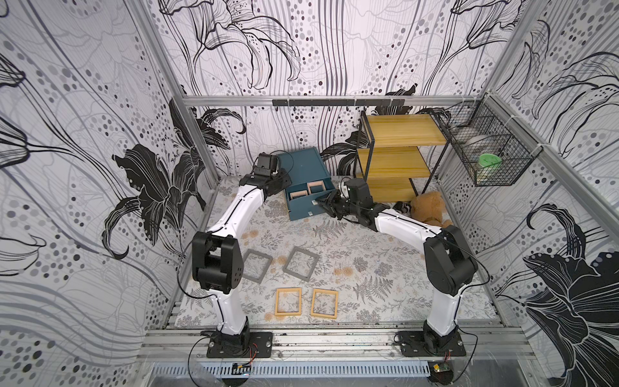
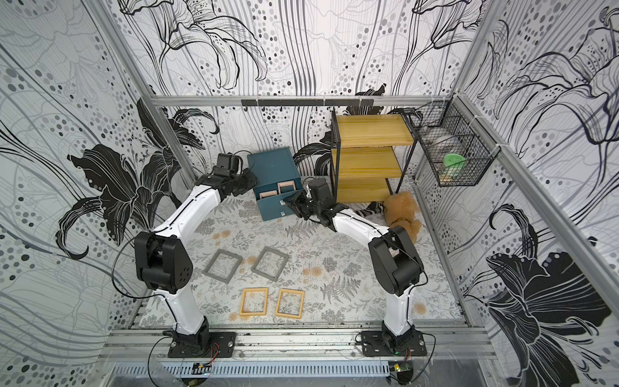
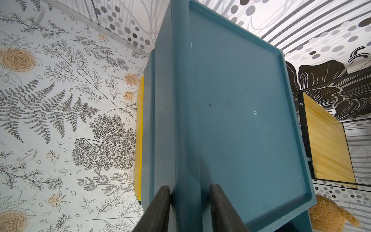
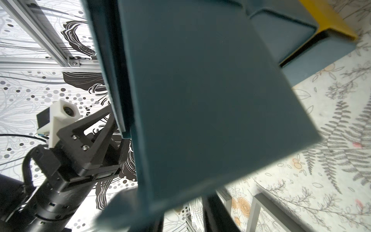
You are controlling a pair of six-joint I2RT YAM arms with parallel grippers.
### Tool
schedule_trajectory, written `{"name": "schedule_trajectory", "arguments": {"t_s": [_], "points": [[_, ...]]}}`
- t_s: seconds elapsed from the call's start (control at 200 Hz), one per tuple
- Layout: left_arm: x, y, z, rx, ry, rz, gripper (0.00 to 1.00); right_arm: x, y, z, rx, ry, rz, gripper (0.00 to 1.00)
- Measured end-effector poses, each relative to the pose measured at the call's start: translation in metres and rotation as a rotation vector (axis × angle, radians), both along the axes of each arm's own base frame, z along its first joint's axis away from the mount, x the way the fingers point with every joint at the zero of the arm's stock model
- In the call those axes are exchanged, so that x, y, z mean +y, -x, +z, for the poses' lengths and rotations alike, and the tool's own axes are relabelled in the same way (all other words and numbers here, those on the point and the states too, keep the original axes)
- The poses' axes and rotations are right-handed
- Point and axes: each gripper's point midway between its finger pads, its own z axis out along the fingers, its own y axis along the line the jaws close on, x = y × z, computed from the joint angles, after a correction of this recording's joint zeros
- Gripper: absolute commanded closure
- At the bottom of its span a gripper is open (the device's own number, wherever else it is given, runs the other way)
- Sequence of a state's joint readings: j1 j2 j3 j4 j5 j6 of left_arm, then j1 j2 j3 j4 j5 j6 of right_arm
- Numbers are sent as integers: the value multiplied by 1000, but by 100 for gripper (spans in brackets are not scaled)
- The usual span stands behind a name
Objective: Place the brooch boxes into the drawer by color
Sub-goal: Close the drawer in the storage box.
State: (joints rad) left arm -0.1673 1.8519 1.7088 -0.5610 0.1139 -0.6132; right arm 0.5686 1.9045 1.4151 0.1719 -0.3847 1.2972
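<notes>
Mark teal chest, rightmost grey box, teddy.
Boxy teal chest (image 1: 303,167): in a top view, top panel.
Grey frame-like box (image 1: 301,263): in a top view, clear centre.
Brown plush teddy (image 1: 427,208): in a top view, body.

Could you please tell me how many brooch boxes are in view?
6. Two grey boxes lie on the table, two yellow boxes nearer the arm bases, and two pale pink boxes sit in the open drawer. More may be hidden.

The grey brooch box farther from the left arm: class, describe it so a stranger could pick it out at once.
On the flowered tabletop, between the teal chest and the yellow-tan frames, two grey frames lie side by side. Yours is the grey brooch box in full view; the left arm's elbow overlaps its twin.
</notes>
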Motion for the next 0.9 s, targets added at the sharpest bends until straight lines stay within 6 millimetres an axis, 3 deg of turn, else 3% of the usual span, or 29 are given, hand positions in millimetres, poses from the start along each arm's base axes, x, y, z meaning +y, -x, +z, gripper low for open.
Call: {"name": "schedule_trajectory", "arguments": {"t_s": [0.641,0.901], "points": [[0,0,0,0,4,1,63,16,-54,14,-67,-23,-48,66],[-2,0,0,0,4,-2,63,18,-62,14,-63,-21,-51,66]]}}
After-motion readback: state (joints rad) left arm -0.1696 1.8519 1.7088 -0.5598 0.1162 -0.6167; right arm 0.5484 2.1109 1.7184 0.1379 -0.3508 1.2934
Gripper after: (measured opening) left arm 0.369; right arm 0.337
